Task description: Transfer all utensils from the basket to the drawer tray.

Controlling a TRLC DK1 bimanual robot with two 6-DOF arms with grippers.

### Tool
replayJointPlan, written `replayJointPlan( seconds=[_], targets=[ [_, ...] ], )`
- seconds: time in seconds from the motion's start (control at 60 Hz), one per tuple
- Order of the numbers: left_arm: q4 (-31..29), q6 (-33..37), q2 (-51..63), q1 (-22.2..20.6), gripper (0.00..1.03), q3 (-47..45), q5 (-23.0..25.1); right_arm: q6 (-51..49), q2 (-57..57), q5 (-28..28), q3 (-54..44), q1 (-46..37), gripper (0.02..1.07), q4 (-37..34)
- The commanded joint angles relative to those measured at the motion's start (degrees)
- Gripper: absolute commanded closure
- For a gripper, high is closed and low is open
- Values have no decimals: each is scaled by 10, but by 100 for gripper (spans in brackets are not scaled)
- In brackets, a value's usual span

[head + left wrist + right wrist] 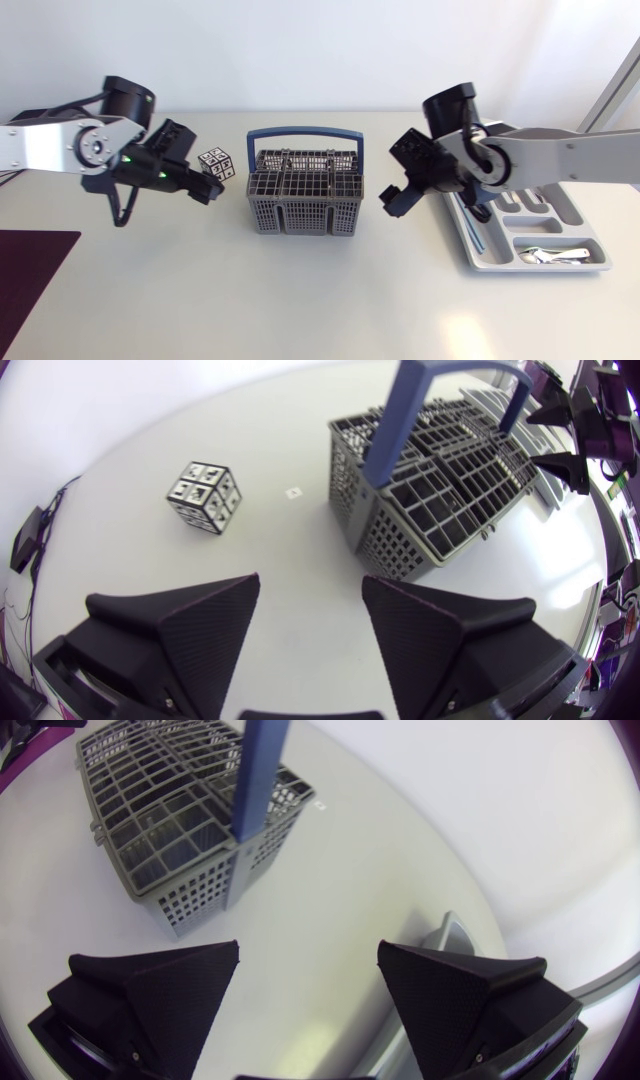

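The grey utensil basket (303, 192) with a blue handle (305, 133) stands mid-table; no utensil shows in its compartments. At the right lies the grey drawer tray (585, 222), with silver utensils (553, 256) in its front slot. My left gripper (203, 181) hovers left of the basket, open and empty; in the left wrist view its fingers (190, 630) stand wide apart, the basket (450, 490) ahead. My right gripper (393, 195) hangs open and empty between basket and tray. The right wrist view has the basket (175, 830) ahead of the fingers (445, 985) and the tray's corner (445, 935) beside them.
A small black-and-white patterned cube (215, 163) sits just behind the left gripper, left of the basket, also ahead in the left wrist view (205, 496). A dark purple mat (30, 275) lies at the front left corner.
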Motion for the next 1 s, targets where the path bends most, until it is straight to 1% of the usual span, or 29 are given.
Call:
replayJointPlan(
  seconds=[0.0,0.1,0.167,0.183,0.217,0.317,0.383,0.483,0.583,0.6,0.617,0.717,0.867,0.983],
  targets=[
    [2,13,-66,32,5,-26,4,14,-58,7,-27,-30,7,-2],
    [6,4,-121,70,5,-39,5,9,-113,5,-47,-65,7,4],
    [6,-4,-159,94,5,-50,5,13,-157,0,-63,-103,7,5],
    [6,-6,-163,95,5,-51,5,14,-168,-4,-67,-111,7,5],
    [8,-12,-180,110,5,-57,5,16,-188,-20,-74,-126,7,5],
    [4,-24,-210,121,5,-69,5,29,-238,-60,-100,-163,7,6],
    [4,-24,-228,121,5,-79,6,39,-263,-72,-114,-177,7,7],
    [15,-26,-273,127,5,-106,22,65,-302,-72,-144,-190,7,47],
    [48,-26,-333,121,5,-148,24,67,-331,-83,-166,-203,7,58],
    [69,-30,-357,116,5,-167,24,70,-342,-84,-173,-209,7,59],
    [74,-33,-366,112,5,-174,24,73,-353,-84,-181,-212,7,62],
    [92,-34,-405,97,5,-207,24,76,-412,-83,-237,-212,7,120],
    [106,-26,-417,83,5,-243,18,78,-471,-70,-275,-212,7,117],
    [191,-40,-498,88,5,-308,10,84,-538,-67,-317,-211,7,129]
  ],
)
